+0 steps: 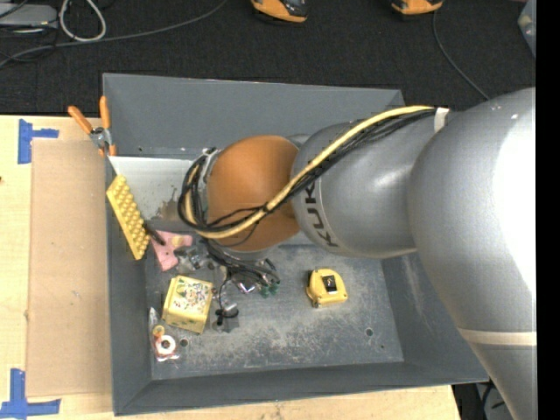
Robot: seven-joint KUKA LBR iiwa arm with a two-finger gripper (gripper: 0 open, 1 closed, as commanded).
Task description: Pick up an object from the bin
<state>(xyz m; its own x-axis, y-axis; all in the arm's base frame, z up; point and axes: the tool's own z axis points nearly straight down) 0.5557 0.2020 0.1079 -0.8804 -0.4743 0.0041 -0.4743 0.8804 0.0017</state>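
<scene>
Lying nearest, a small ring [165,345] and patterned yellow box [188,304] are seen | hand [230,280] is poised over dark clutter [256,278] just beside; its grip cannot be told | risk: tangled clutter may be dragged, box knocked.

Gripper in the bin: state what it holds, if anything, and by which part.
Cannot be told. The gripper sits below the arm's orange wrist cover, close beside the yellow patterned square box; the cover hides any hold.
</scene>
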